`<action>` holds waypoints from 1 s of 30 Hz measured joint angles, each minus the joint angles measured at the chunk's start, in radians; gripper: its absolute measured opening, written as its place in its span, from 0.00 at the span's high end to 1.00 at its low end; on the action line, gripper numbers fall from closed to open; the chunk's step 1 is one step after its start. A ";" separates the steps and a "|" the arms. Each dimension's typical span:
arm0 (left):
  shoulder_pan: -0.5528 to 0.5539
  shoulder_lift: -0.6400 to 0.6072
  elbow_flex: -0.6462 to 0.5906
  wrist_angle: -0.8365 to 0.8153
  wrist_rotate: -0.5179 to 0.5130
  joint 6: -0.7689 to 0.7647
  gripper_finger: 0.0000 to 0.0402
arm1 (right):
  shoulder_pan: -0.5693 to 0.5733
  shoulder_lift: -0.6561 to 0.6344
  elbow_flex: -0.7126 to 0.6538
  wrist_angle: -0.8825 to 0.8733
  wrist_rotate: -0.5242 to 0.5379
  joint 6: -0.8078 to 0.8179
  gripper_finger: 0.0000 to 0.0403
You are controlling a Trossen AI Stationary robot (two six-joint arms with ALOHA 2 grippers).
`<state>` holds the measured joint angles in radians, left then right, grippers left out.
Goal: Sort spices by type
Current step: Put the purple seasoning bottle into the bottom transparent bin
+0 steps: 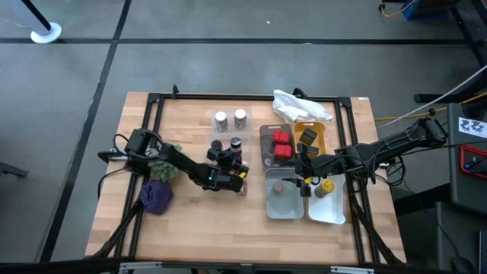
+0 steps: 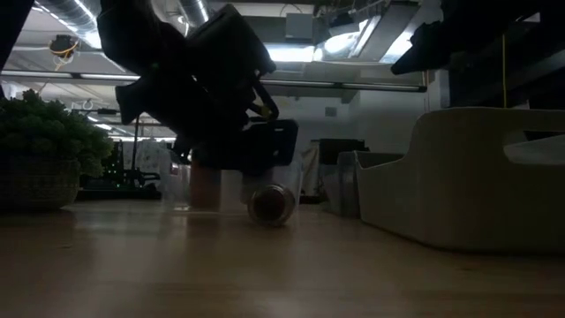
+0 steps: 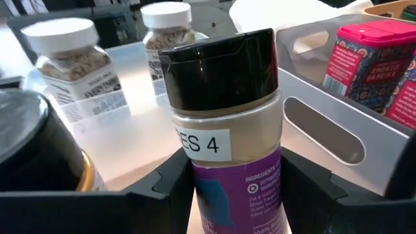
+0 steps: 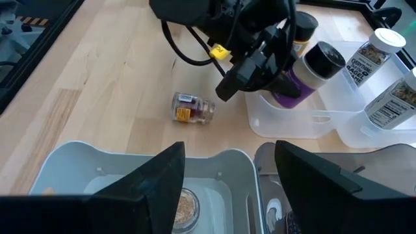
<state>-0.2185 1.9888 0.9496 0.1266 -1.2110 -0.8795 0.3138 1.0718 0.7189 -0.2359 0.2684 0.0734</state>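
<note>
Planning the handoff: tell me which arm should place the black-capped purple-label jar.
Left. The left tool is shut on the black-capped jar beside the clear tray; the right tool hangs open over a white bin.

Two silver-capped jars (image 1: 230, 119), two dark-capped jars (image 1: 226, 144), two red square tins (image 1: 282, 144), two dark rectangular tins (image 1: 308, 137), one fallen jar (image 4: 192, 108).

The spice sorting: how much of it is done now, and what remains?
Partly done. Two red tins share one tray, dark tins lie in the orange tray, and two white-capped jars stand together. In hand: the left hand grips a black-capped, purple-labelled jar. Left: a small jar lying loose on the table. The right hand hovers open above the trays.
</note>
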 joint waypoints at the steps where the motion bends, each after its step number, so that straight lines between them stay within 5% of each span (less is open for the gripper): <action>1: 0.005 -0.001 0.001 0.002 0.018 0.000 0.57 | 0.000 0.000 0.000 0.000 0.000 0.000 0.41; 7: 0.023 -0.003 0.002 0.004 0.095 -0.037 0.57 | 0.000 0.000 0.000 0.000 0.000 0.000 0.41; 30: 0.022 -0.002 0.001 -0.001 0.107 -0.028 0.57 | 0.000 0.000 0.000 0.000 0.000 -0.001 0.41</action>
<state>-0.1963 1.9872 0.9504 0.1260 -1.1042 -0.9078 0.3138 1.0718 0.7189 -0.2363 0.2684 0.0727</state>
